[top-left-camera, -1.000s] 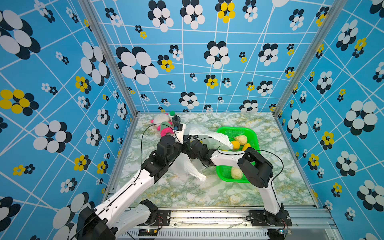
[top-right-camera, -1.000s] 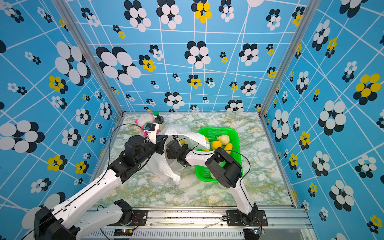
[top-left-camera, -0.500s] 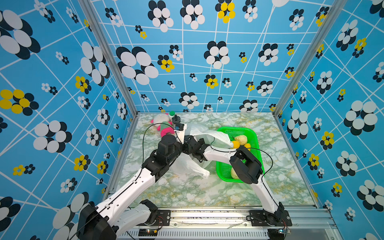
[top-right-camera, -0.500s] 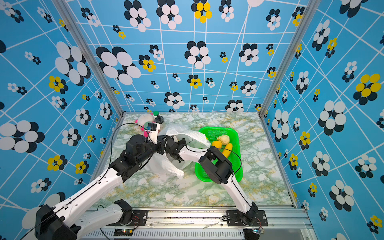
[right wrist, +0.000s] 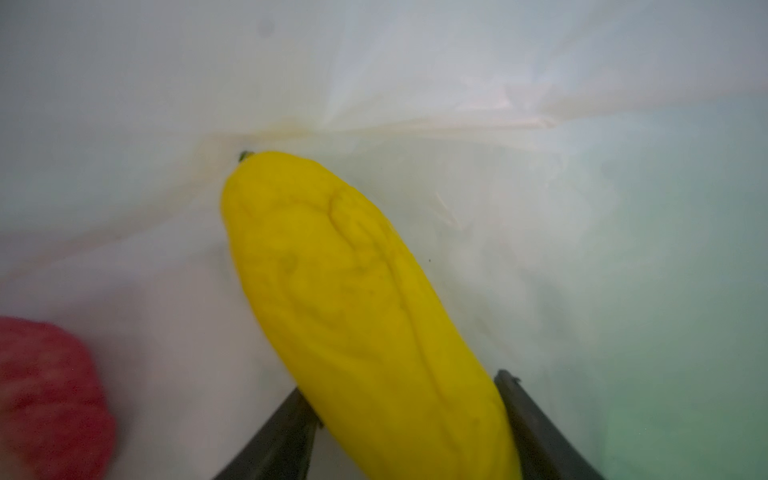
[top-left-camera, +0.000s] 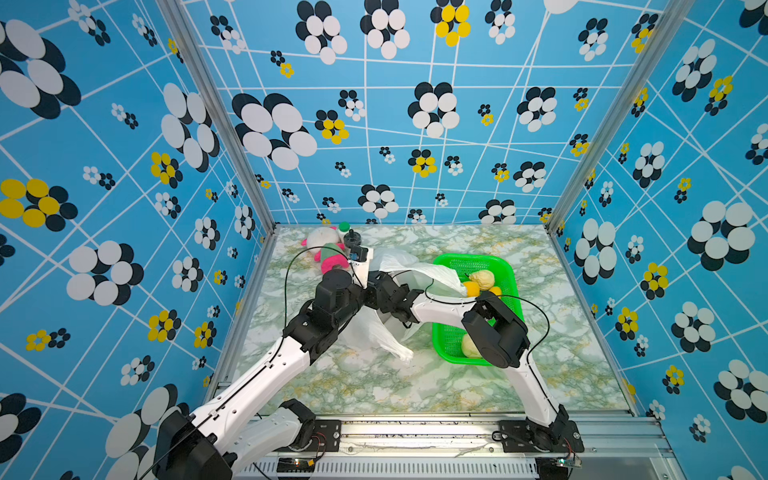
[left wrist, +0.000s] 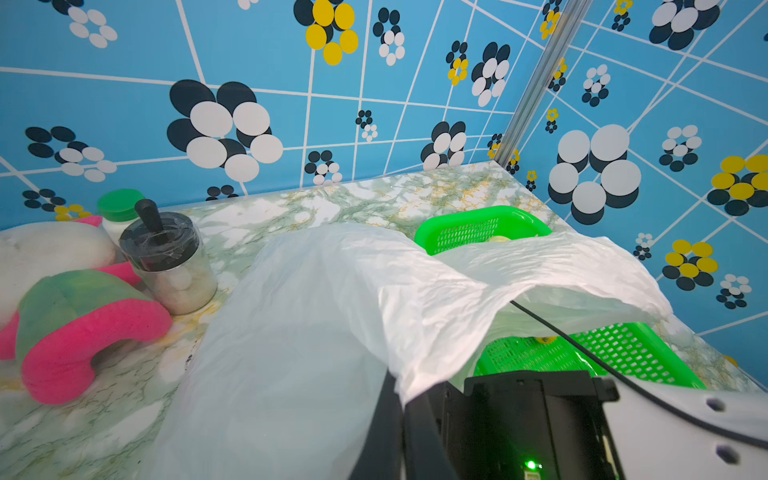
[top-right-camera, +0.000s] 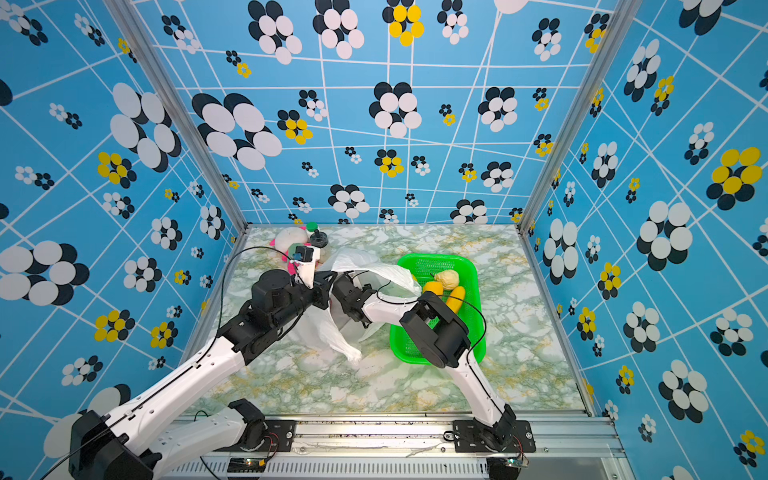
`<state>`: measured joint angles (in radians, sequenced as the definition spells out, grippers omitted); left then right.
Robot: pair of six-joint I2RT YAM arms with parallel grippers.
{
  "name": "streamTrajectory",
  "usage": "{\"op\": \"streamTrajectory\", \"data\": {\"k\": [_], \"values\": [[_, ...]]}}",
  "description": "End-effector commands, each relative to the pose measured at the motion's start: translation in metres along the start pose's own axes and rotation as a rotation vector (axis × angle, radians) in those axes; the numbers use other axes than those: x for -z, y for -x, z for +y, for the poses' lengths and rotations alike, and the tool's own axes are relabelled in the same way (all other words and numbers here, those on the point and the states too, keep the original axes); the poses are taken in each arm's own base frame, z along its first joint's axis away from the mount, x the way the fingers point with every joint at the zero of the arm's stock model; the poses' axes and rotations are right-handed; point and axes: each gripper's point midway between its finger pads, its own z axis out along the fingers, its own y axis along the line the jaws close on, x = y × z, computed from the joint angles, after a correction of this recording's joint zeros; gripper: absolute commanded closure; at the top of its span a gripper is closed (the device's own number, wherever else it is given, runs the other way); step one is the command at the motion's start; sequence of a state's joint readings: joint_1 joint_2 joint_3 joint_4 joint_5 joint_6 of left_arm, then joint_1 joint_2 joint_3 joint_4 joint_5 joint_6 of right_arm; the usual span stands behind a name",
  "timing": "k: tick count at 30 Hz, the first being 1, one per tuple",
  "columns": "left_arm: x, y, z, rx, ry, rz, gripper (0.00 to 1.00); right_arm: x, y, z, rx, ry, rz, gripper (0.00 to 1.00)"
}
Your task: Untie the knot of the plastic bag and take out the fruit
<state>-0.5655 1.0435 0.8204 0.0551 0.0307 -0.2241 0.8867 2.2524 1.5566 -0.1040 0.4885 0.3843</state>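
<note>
The white plastic bag (top-left-camera: 376,334) lies open at mid-table, its upper flap (top-right-camera: 374,266) draped toward the green basket. My left gripper (left wrist: 401,397) is shut on the bag's rim and holds it up. My right gripper (right wrist: 403,382) is inside the bag, partly hidden in both top views, with its jaws pressed against both sides of a yellow elongated fruit (right wrist: 357,299). A blurred red fruit (right wrist: 45,395) lies beside it in the bag. The knot is out of view. In the basket lie a cream bumpy fruit (top-left-camera: 482,277), an orange one (top-left-camera: 471,287) and a yellow one (top-right-camera: 455,300).
The green mesh basket (top-left-camera: 473,259) stands right of the bag, under my right forearm, with another pale fruit (top-left-camera: 468,347) at its near end. At the back left are a pink and green plush toy (top-left-camera: 328,254), a black-lidded jar (left wrist: 170,266) and a green-capped bottle (left wrist: 120,206).
My right arm has pushed left, deeper into the bag, and its jaws have closed in on the yellow fruit. The left gripper has kept its hold on the bag rim.
</note>
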Motion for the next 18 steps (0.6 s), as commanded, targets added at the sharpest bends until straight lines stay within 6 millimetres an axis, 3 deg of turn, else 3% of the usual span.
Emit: {"op": "streamTrajectory", "data": {"k": [1, 3, 8, 14, 18], "values": [[0.008, 0.016, -0.005, 0.007, -0.017, -0.035, 1.00, 0.029, 0.022, -0.002, -0.044, 0.056, -0.043, 0.47], [0.008, 0.015, -0.005, 0.004, -0.013, -0.034, 1.00, 0.042, 0.029, -0.004, -0.058, 0.076, -0.058, 0.54], [0.006, 0.014, -0.004, -0.001, -0.008, -0.032, 1.00, 0.078, 0.041, -0.012, -0.086, 0.122, -0.117, 0.61], [0.007, 0.013, -0.002, -0.004, -0.003, -0.030, 1.00, 0.109, 0.044, -0.019, -0.121, 0.159, -0.146, 0.68], [0.009, 0.011, -0.002, 0.001, -0.008, -0.033, 1.00, 0.128, 0.042, -0.020, -0.138, 0.202, -0.179, 0.67]]}}
